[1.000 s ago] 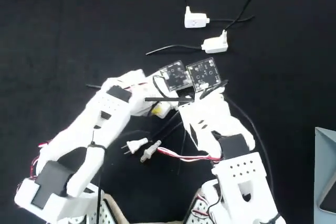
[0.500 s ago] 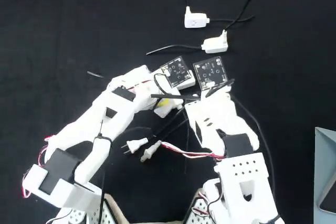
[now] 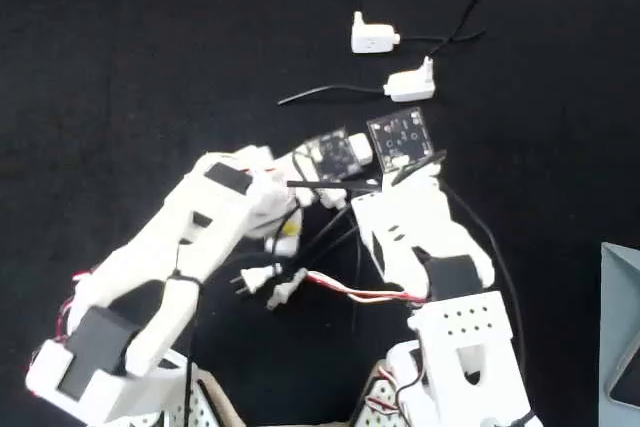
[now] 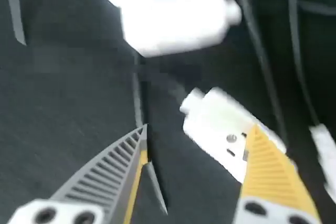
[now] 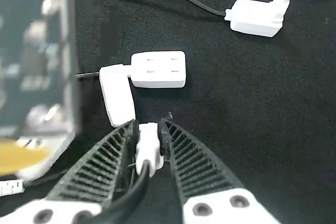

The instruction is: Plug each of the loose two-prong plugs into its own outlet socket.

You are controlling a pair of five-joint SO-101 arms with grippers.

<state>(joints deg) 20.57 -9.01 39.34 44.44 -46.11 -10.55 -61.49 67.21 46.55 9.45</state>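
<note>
On the black cloth [image 5: 262, 103], the right gripper [image 5: 150, 125] pinches a smooth white plug [image 5: 148, 148] between ribbed fingers; the left gripper [image 4: 199, 135] gapes wide

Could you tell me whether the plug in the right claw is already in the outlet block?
Out: the right claw grips the plug, and black cloth shows between it and the outlet block.

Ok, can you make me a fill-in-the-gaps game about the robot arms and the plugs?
The table has a ____ cloth on it.
____ loose plugs lie on it between the arms.
The left gripper has its jaws ____.
The right gripper is ____ on a white plug.
Missing words: black, two, open, shut.
</note>
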